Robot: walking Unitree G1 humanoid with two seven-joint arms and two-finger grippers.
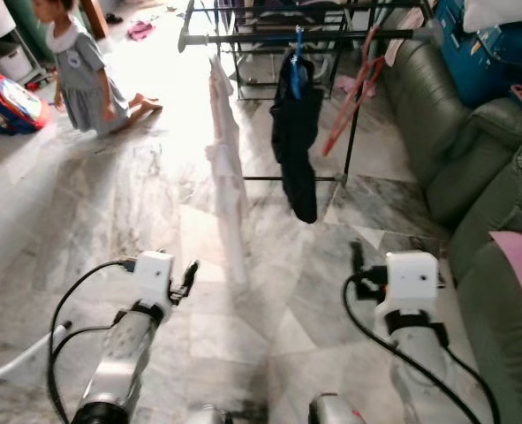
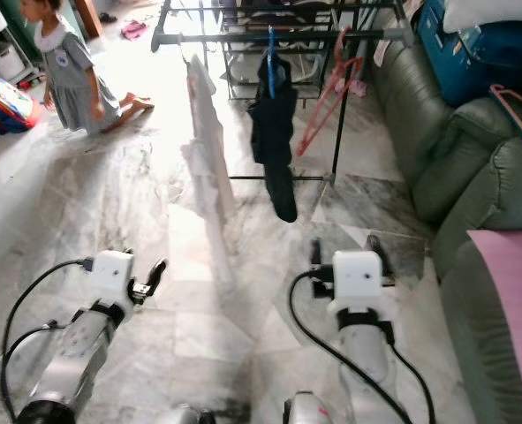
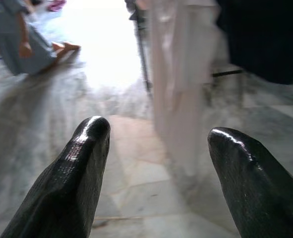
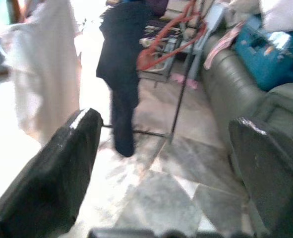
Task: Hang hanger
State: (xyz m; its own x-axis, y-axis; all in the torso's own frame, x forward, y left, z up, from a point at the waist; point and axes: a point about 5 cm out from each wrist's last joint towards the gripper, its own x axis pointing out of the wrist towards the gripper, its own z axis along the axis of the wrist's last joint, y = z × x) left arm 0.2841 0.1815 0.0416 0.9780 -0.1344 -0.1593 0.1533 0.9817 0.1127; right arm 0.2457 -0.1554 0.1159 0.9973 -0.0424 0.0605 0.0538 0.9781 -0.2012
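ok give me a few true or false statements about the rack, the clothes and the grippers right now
1. A dark garment hangs from the clothes rack. True.
2. The left gripper is shut on a hanger. False: its fingers are apart with nothing between them.
3. A red hanger hangs on the rack, between the dark garment and the green sofa. True.
4. The white garment lies on the sofa. False: it hangs from the rack, on the other side of the dark garment.
5. The right gripper is open and holds nothing. True.
6. A person sits on the sofa. False: the person kneels on the floor to the robot's left of the rack.
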